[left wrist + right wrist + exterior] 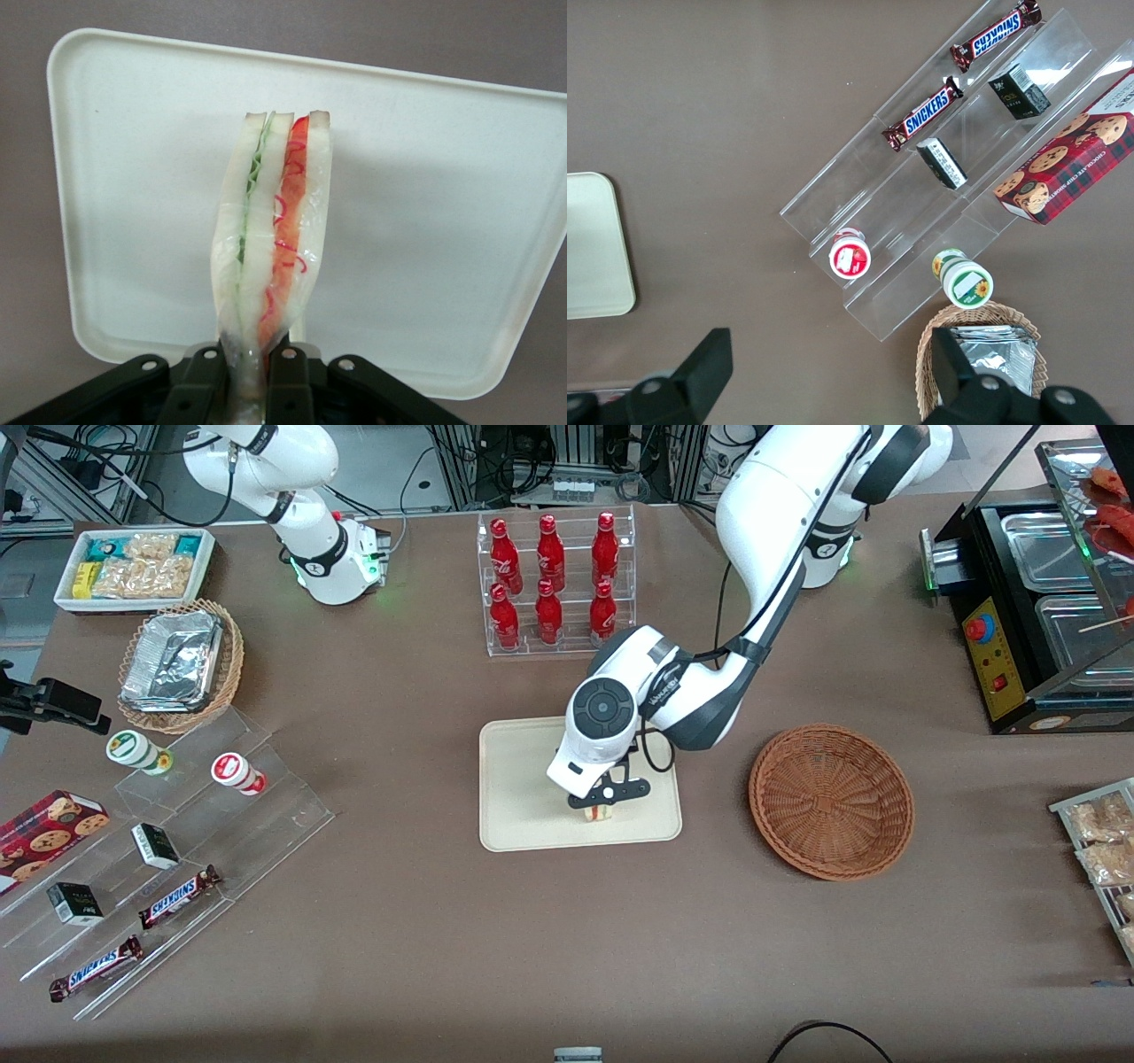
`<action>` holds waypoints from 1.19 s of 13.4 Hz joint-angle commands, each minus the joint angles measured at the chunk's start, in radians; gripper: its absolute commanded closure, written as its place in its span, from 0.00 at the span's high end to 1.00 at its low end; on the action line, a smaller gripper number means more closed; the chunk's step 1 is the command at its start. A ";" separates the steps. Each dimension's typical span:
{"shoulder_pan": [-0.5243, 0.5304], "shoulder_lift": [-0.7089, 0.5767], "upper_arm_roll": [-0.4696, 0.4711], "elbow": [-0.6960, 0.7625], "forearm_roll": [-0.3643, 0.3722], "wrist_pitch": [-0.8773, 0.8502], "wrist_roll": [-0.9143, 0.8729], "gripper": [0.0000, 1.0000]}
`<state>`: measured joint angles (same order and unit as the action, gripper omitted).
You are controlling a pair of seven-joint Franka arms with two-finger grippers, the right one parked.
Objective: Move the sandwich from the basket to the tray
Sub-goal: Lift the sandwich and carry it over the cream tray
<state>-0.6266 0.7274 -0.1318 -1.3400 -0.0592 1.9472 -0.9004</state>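
The cream tray lies mid-table, and my gripper hangs over its part nearest the front camera. Its black fingers are shut on the sandwich, a wrapped wedge of pale bread with green and red-orange layers. In the front view only the sandwich's lower end peeks out under the gripper, just above or on the tray; I cannot tell whether it touches. The reddish-brown wicker basket sits beside the tray toward the working arm's end, with nothing in it.
An acrylic rack of red bottles stands farther from the front camera than the tray. A foil-lined basket, a white snack box and acrylic steps with candy bars lie toward the parked arm's end. A black food warmer is at the working arm's end.
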 commanded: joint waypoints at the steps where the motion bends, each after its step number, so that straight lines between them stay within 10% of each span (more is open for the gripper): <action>1: -0.033 0.035 0.014 0.032 0.024 0.016 -0.067 0.00; 11: -0.059 0.095 0.012 0.027 0.041 0.075 -0.112 0.03; 13: -0.058 0.099 0.012 0.027 0.041 0.081 -0.107 0.78; 14: -0.058 0.096 0.014 0.027 0.041 0.081 -0.107 1.00; 16: -0.055 0.074 0.014 0.038 0.036 0.070 -0.109 1.00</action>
<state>-0.6723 0.8110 -0.1277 -1.3287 -0.0391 2.0254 -0.9863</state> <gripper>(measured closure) 0.568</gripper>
